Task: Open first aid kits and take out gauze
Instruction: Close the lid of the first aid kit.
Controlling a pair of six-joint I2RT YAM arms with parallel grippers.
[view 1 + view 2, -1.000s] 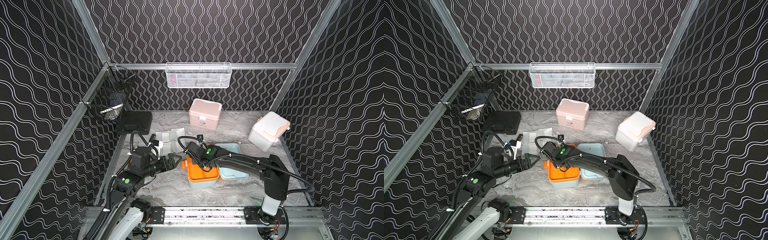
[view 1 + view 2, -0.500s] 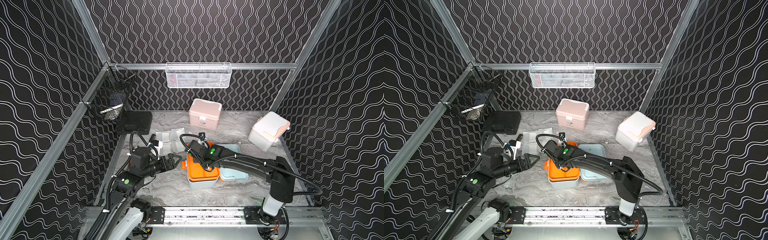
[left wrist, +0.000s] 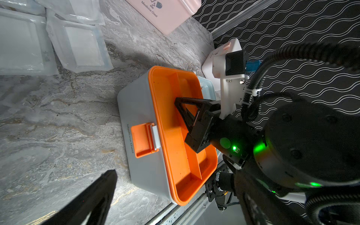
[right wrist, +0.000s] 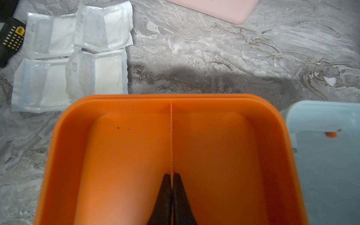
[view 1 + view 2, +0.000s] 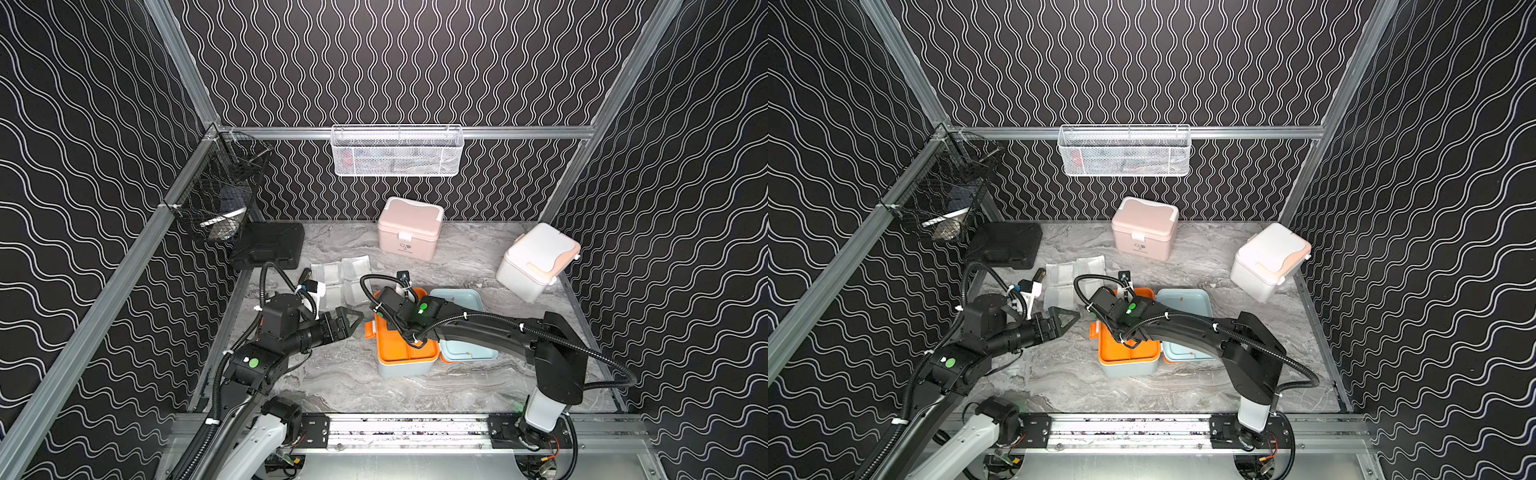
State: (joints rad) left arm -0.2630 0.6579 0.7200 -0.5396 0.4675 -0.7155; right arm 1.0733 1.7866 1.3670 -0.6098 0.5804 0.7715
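Pinching the thin divider (image 4: 171,136) of the orange tray (image 4: 126,155), the right hand (image 4: 171,175) is clenched, one finger on each side of that wall. The tray sits in the top of the blue-grey kit (image 5: 405,368), whose lid (image 5: 461,299) lies open just beside it on the bench (image 5: 332,374).

Left hand (image 5: 353,320): released, jaws wide, grasping nothing, level with the kit's latch side and apart from it.

Gauze packets (image 4: 97,72): four, flat on the bench in a two-by-two cluster, outside the kit. They lie beyond the tray's far rim from the right hand and just past the left hand, near the black case (image 5: 268,245).

Kits: three. Pink kit (image 5: 409,228) shut at the back wall; white kit (image 5: 536,262) shut, tilted, far right.
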